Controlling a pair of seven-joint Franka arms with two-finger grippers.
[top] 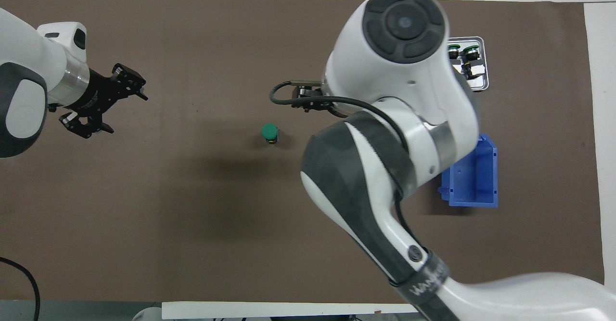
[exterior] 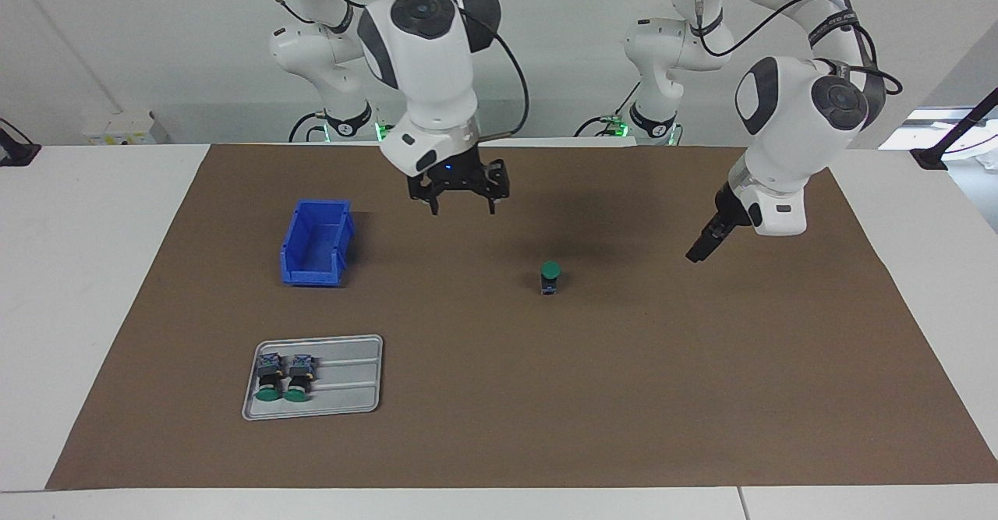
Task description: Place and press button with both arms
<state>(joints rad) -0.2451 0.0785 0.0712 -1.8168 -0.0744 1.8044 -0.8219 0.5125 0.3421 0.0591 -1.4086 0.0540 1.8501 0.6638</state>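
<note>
One button (exterior: pixel 550 277) stands upright on the brown mat, green cap up, near the middle of the table; it also shows in the overhead view (top: pixel 270 132). My right gripper (exterior: pixel 461 202) is open and empty, raised over the mat between the button and the blue bin; in the overhead view its arm hides most of it (top: pixel 305 100). My left gripper (exterior: pixel 696 253) is open and empty, tilted down over the mat beside the button toward the left arm's end (top: pixel 127 114). Neither touches the button.
A blue bin (exterior: pixel 316 243) stands toward the right arm's end. Farther from the robots, a grey tray (exterior: pixel 351 383) holds two more green-capped buttons (exterior: pixel 284 380) lying on their sides. The brown mat (exterior: pixel 624 395) covers most of the white table.
</note>
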